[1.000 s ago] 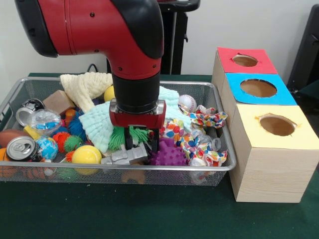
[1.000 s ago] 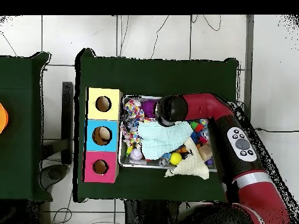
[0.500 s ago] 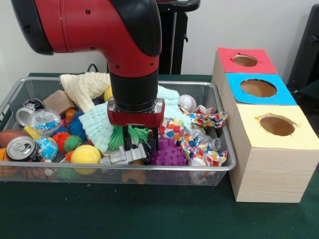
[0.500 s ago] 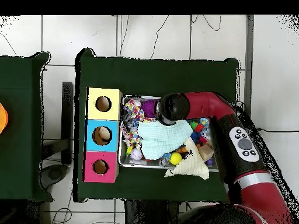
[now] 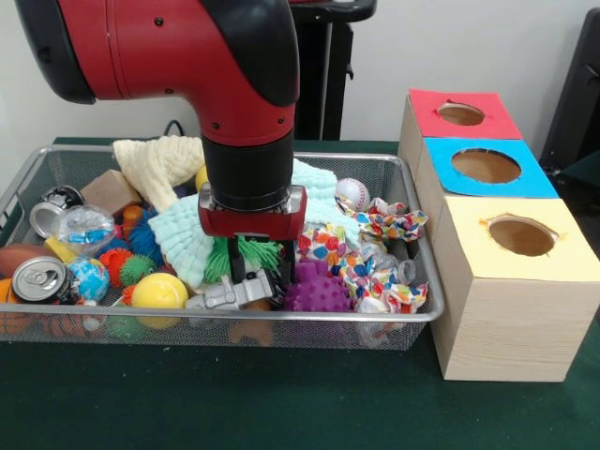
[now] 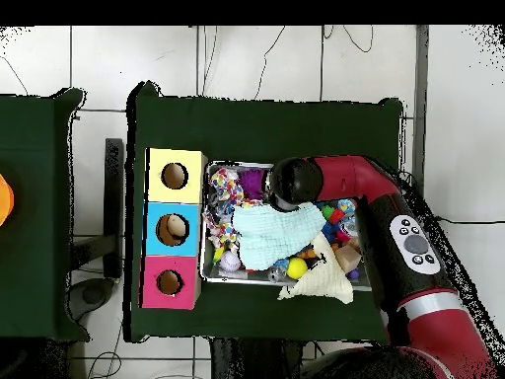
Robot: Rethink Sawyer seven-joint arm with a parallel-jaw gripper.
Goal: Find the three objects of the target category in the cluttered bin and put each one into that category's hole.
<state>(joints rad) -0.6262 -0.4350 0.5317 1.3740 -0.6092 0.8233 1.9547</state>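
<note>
While the gripper (image 5: 263,273) is sitting low in the cluttered bin (image 5: 403,317), can't tell if clenched, it's prob. needing to dig under the silver toy robot (image 5: 234,293), as the tan-orange plush (image 5: 249,330) is lying beneath, by the near rim.

Tan plush (image 5: 250,330) lies against the mesh bin's (image 5: 394,323) near wall.

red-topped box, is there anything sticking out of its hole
No. In the front view the hole in the red-topped box is empty, and the gripper is down in the wire bin.
</note>
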